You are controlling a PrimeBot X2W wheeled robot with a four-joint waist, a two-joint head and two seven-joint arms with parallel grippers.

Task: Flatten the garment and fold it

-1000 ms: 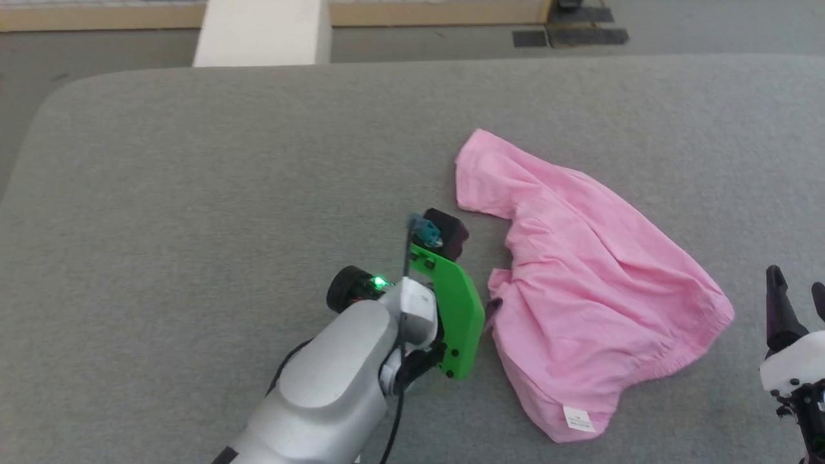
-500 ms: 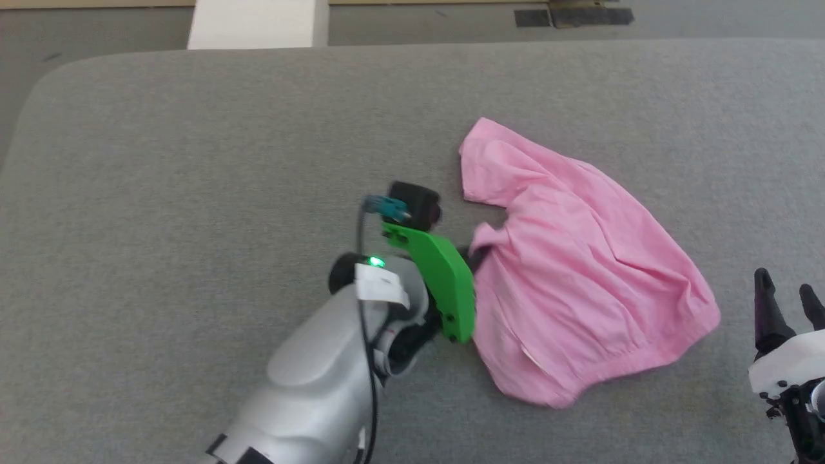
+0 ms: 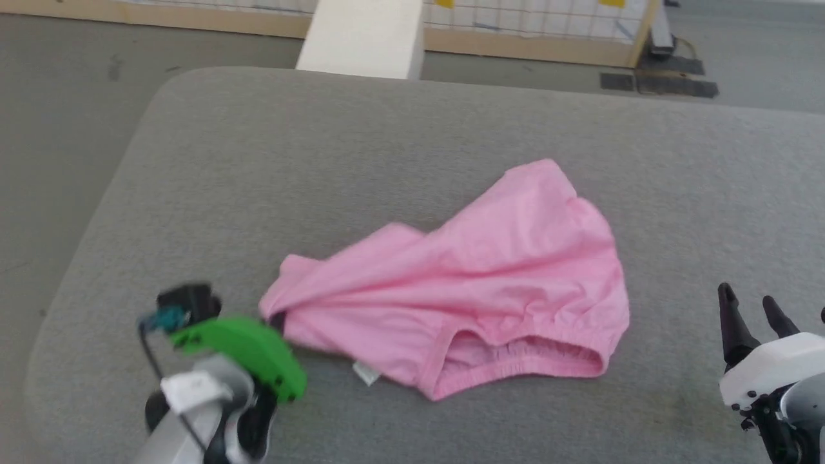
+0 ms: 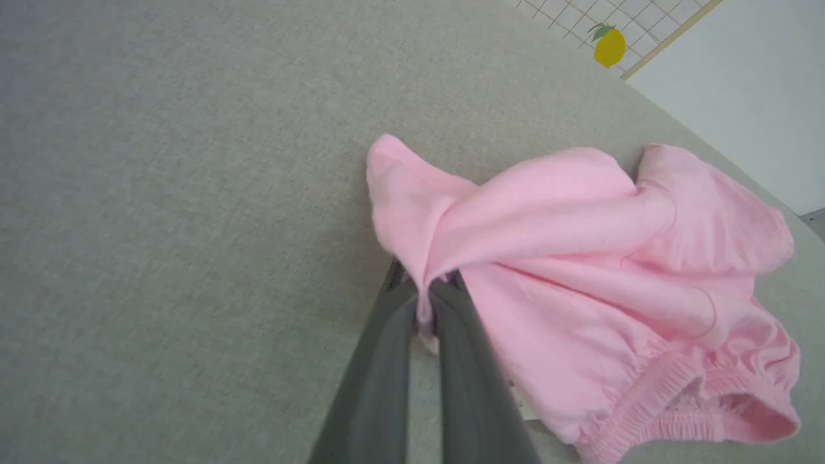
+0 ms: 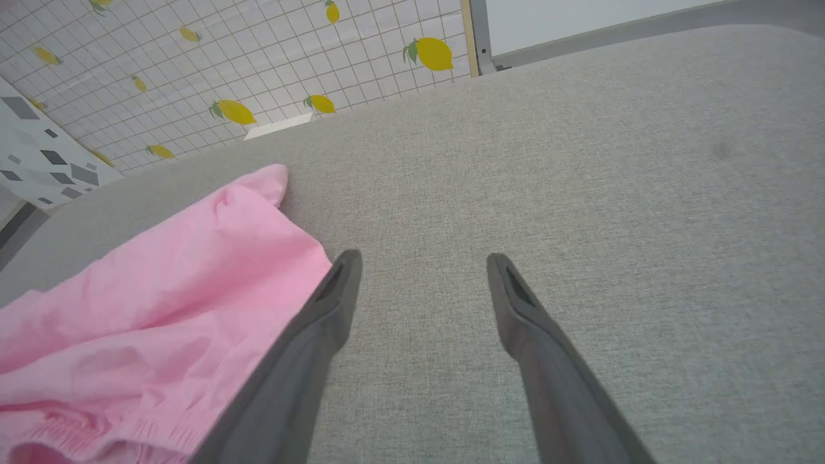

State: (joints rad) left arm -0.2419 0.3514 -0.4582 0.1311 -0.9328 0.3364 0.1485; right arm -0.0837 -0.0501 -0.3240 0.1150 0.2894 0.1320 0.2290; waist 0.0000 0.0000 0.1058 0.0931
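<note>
The garment (image 3: 490, 283) is pinched in the left claw (image 4: 423, 287); right claw (image 5: 422, 261) gapes.

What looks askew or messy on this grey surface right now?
The pink shorts lie crumpled and skewed, not flat: one corner is stretched out to the left gripper, which is shut on a fold, the elastic waistband gapes open, and the white label pokes out at the near edge.

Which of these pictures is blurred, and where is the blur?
Head view: motion smear, worst around the left gripper and the shorts beside it. Left wrist view: its fingers look soft, the shorts sharper. Right wrist view: crisp, even light, the right gripper clearly outlined.
</note>
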